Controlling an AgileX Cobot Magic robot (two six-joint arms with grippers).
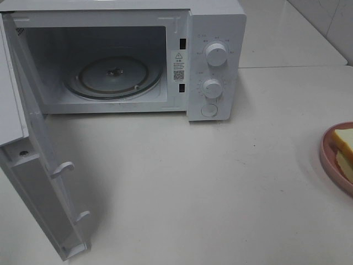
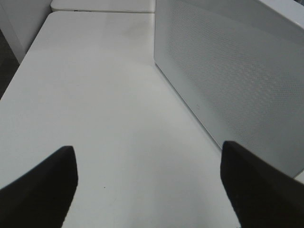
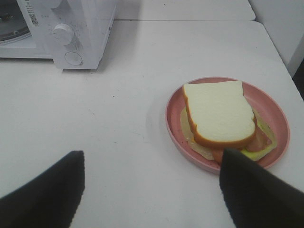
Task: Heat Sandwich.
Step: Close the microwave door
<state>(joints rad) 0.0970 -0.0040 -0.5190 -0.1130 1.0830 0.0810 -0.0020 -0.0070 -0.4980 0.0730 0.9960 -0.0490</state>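
Observation:
The sandwich [image 3: 218,114], pale bread over an orange-red filling, lies on a round pink plate [image 3: 275,114]; the exterior view catches only part of the sandwich [image 1: 344,144] and plate [image 1: 329,160] at the right edge. My right gripper [image 3: 149,190] hovers open short of the plate, one fingertip [image 3: 251,190] overlapping the plate's near rim in the picture, nothing held. The white microwave [image 1: 215,61] stands at the back left with its door [image 1: 38,182] swung wide and the glass turntable [image 1: 113,74] bare. My left gripper [image 2: 147,185] is open above the table beside the microwave's perforated side [image 2: 228,71].
Two dials [image 1: 216,53] and a round button [image 1: 209,110] sit on the microwave's front panel. The open door juts out toward the table's front left. The white tabletop [image 1: 209,193] spreads between microwave and plate. Neither arm shows in the exterior view.

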